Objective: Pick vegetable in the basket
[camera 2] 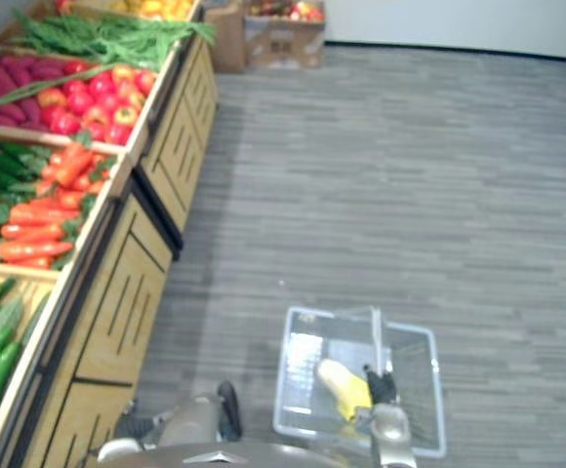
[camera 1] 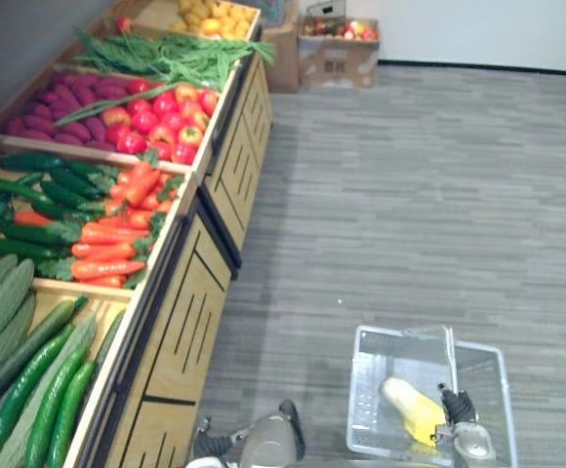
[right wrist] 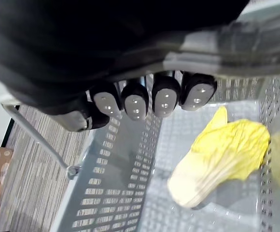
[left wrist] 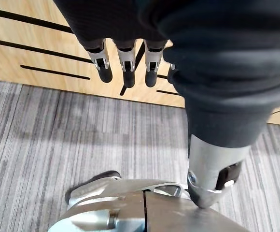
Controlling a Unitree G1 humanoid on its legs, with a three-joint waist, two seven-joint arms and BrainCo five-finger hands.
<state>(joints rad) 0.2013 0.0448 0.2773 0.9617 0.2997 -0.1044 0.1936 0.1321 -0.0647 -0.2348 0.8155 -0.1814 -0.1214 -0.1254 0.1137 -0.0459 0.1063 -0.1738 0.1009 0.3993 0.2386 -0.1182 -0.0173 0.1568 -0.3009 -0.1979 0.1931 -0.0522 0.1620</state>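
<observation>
A clear plastic basket (camera 1: pixel 400 341) hangs low over the grey floor at my right side. Inside it lies a pale yellow cabbage (camera 1: pixel 412 409), which the right wrist view shows resting on the perforated bottom (right wrist: pixel 217 159). My right hand (right wrist: pixel 149 99) has its fingers curled round the basket's grey handle (right wrist: pixel 34 135) and shows above the basket's near edge (camera 2: pixel 385 421). My left hand (left wrist: pixel 128 72) hangs with straight fingers, holding nothing, in front of the wooden stand's lower panel.
A long wooden produce stand (camera 1: pixel 190 322) runs along my left. It holds cucumbers (camera 1: pixel 29 380), carrots (camera 1: pixel 107 244), red apples (camera 1: pixel 161 112), purple roots and greens. Cardboard boxes (camera 1: pixel 337 49) stand by the far wall. Grey carpet (camera 1: pixel 410 195) stretches to the right.
</observation>
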